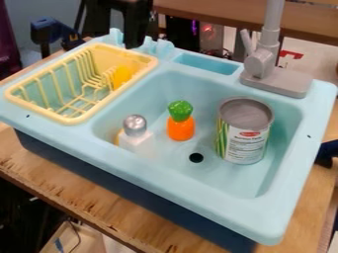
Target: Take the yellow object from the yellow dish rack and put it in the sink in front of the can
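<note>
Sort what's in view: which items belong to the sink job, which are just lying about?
Likely the job:
- toy carrot, can, silver-topped bottle, all in the basin
- toy sink

Probably lying about:
- blue clamp-like tool, behind
- dark-blue object, right edge

Oblique view from a single fixed camera, placed above and in front of the toy sink [278,200] and directed down at a slant across the basin toward the faucet [263,62]. The camera stands near enough that the sink spans most of the width, with the table [86,190] showing around it.
</note>
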{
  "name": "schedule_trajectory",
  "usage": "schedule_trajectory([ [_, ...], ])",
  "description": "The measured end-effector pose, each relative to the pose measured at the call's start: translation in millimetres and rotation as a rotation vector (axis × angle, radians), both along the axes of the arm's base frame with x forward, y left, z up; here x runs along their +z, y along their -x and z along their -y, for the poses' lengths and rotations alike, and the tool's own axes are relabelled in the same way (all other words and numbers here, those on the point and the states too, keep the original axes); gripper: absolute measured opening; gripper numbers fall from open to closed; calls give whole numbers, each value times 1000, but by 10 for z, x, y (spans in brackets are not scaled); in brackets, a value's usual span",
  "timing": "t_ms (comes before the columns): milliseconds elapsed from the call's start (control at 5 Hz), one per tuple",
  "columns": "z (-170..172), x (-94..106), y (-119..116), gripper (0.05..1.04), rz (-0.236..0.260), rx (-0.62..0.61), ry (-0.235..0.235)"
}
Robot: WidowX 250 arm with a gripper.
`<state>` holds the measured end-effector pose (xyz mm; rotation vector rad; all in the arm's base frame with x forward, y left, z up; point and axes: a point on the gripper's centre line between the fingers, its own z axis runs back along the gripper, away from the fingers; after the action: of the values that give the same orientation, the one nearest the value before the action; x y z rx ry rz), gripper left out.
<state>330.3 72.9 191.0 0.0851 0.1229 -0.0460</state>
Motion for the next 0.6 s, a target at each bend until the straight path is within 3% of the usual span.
schedule_trajectory([
  [600,-195,-359,-45,1003,-110,34,-36],
])
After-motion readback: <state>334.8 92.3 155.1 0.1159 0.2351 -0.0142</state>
